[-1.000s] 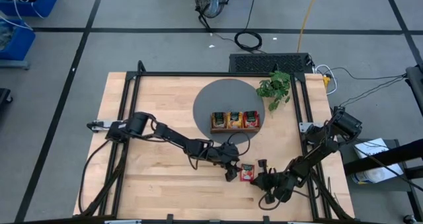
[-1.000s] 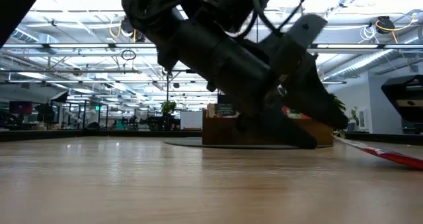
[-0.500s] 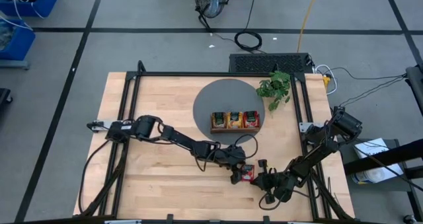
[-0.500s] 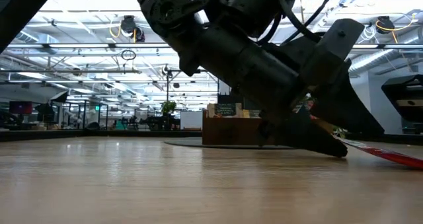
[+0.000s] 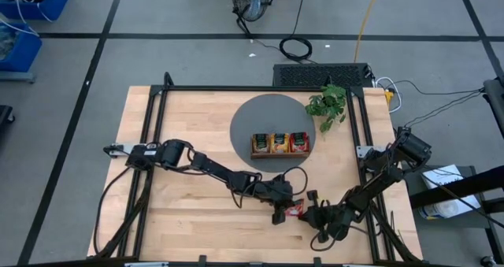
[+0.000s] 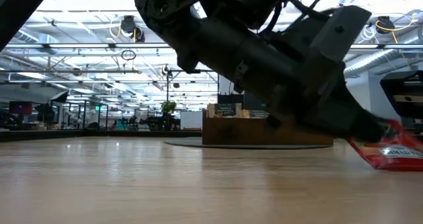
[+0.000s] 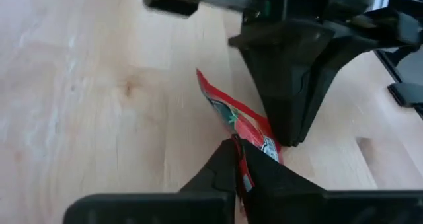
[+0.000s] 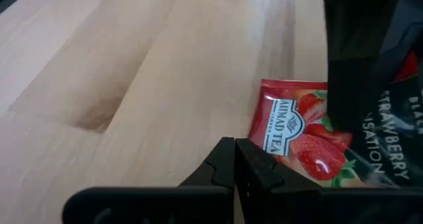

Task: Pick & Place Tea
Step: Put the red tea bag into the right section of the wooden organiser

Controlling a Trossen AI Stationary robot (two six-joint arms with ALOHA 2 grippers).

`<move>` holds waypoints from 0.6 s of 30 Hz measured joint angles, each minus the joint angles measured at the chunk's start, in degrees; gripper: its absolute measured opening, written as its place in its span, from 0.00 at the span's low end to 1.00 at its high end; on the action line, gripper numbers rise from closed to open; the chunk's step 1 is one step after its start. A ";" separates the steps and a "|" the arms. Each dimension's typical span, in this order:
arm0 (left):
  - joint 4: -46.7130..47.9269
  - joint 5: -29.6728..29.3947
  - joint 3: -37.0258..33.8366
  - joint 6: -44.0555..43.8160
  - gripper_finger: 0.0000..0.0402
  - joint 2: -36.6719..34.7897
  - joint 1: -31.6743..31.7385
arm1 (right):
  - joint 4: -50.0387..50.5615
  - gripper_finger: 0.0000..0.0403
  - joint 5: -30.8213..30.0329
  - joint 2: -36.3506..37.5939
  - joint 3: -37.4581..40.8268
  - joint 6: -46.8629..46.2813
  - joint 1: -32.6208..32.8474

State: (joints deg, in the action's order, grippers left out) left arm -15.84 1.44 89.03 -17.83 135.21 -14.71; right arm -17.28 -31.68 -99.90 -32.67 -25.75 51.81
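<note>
Wooden table [image 5: 189, 125] is carrying everything: at its near edge the left hand [image 5: 289, 211] is pinching a red sachet [image 5: 295, 211] tight, the right hand [image 5: 313, 215] sitting shut beside it; farther back, a tray [image 5: 280, 144] is holding 3 sachets.

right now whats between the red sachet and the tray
Only bare wood, then the grey mat under the tray; the high view shows it. The sachet lies nearer.

The red tea sachet [image 8: 310, 145] lying on the wooden surface [image 8: 132, 72] carries a white label reading "AHMAD TEA" with a smaller "LONDON" beside it, above a picture of strawberries. Along its far edge run parts of the words "STRAWBERRY", "SENSATION" and "BLACK". Labels on the other sachets are too small to read.
</note>
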 joint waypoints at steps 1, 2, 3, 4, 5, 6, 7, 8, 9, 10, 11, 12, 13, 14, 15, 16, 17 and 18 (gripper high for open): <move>-0.23 0.00 0.00 0.95 0.04 -0.18 -0.14 | -1.35 0.00 0.04 0.00 0.00 1.60 0.00; 0.30 -0.02 -0.01 1.98 0.04 -0.67 -0.36 | -2.73 0.00 0.06 0.09 0.00 3.27 0.00; 0.76 0.00 -0.04 2.86 0.03 -1.19 -0.65 | -4.28 0.01 0.40 0.31 0.01 4.92 0.00; 1.16 -0.06 -0.04 3.71 0.02 -1.99 -0.95 | -5.19 0.01 0.85 0.85 0.15 6.51 0.02; 2.37 -0.31 -0.04 4.36 0.01 -2.94 -1.26 | -5.98 0.01 1.76 1.63 0.17 8.03 0.13; 3.22 -0.75 -0.04 4.73 0.01 -3.98 -1.59 | -6.82 0.02 2.66 2.61 0.30 9.84 0.33; 4.52 -1.23 -0.04 5.19 0.02 -5.14 -1.93 | -8.04 0.02 2.82 3.82 0.37 12.13 0.71; 5.77 -1.47 -0.04 5.98 0.03 -6.30 -2.26 | -10.24 0.03 2.72 5.25 0.37 14.68 1.28; 6.91 -1.60 -0.02 7.16 0.03 -7.38 -2.71 | -12.54 0.03 2.22 6.78 0.23 17.67 1.97; 8.54 -1.80 -0.02 8.62 0.03 -8.48 -3.20 | -14.68 0.04 1.79 8.16 0.08 20.35 2.68; 10.21 -2.65 -0.02 10.28 0.03 -9.60 -3.82 | -16.29 0.04 1.49 9.45 0.04 22.89 3.43; 11.92 -3.88 -0.02 12.01 0.02 -10.65 -4.64 | -17.45 0.04 1.10 10.69 0.09 25.15 4.11; 13.28 -5.58 -0.02 13.92 0.02 -11.43 -5.64 | -18.58 0.04 0.34 11.84 0.15 27.09 4.71; 14.09 -7.59 -0.02 16.02 0.01 -12.09 -6.70 | -19.54 0.03 -0.85 13.17 0.15 28.65 5.31; 15.16 -9.79 -0.02 18.16 0.01 -12.69 -7.80 | -19.92 0.03 -3.12 14.56 0.14 30.05 5.84; 16.05 -12.23 -0.02 20.63 0.02 -13.07 -8.93 | -19.95 0.03 -6.42 15.74 0.11 31.25 6.25; 16.18 -14.69 -0.02 22.76 0.02 -13.15 -10.03 | -19.35 0.02 -10.18 16.79 0.07 32.07 6.60; 16.68 -17.27 0.00 24.64 0.03 -13.15 -11.08 | -18.11 0.02 -14.43 17.62 0.07 32.40 6.89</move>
State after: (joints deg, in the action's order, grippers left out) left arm 0.84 -15.84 89.03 6.81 122.06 -25.79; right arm -35.39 -46.11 -82.28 -32.60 6.66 58.70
